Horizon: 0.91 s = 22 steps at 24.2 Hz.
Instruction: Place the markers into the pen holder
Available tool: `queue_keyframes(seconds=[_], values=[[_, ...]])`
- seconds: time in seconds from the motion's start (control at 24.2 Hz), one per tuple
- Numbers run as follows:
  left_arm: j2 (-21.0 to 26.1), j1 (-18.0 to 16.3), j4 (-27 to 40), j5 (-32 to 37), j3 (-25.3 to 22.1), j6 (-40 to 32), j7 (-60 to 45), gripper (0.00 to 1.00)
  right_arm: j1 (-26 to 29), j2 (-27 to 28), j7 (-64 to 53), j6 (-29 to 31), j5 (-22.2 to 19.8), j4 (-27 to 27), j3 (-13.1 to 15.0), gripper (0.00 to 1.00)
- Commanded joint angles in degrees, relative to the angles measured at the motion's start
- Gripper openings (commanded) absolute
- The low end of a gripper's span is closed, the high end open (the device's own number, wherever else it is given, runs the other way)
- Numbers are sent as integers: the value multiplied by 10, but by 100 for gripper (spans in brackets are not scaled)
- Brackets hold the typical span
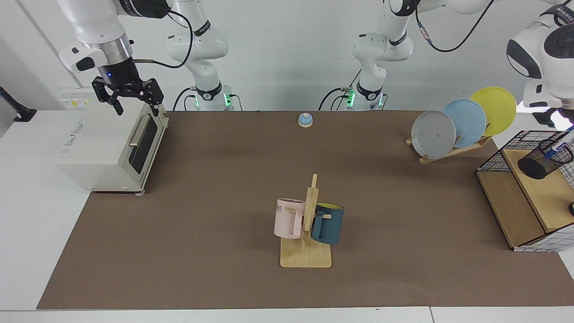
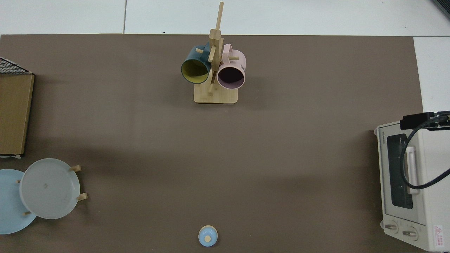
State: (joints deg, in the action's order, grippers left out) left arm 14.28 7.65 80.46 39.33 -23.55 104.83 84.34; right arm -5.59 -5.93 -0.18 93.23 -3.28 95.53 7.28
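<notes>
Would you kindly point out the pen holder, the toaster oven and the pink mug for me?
pen holder (image 1: 540, 162): facing view, on its mesh side wall.
toaster oven (image 1: 96, 146): facing view, on its white top panel.
pink mug (image 1: 285, 220): facing view, on its outer side.
</notes>
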Motion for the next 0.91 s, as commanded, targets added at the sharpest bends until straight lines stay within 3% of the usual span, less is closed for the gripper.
queue_keyframes(seconds=[0.0,0.16,0.41,0.58,0.78,0.82,0.87], values=[[14,-23,-21,15,-10,-2,33,0,6,0,-10,-19,4,-6,-6,100],[10,-23,-14,17,-13,-21,55,0,0,-5,-4,-20,26,1,-9,100],[12,-19,1,41,-13,-24,58,0,1,-26,-4,-44,25,35,-9,100],[68,-13,-3,53,-11,-24,59,0,-1,-26,-3,-49,24,35,-10,100],[81,-13,-7,56,-11,-19,58,0,3,-27,-3,-53,25,36,-10,100],[80,-13,-7,58,-11,-18,59,4,5,-27,-3,-53,26,36,-10,100],[81,-15,-6,64,-11,-19,59,16,5,-27,-3,-53,26,35,-10,100]])
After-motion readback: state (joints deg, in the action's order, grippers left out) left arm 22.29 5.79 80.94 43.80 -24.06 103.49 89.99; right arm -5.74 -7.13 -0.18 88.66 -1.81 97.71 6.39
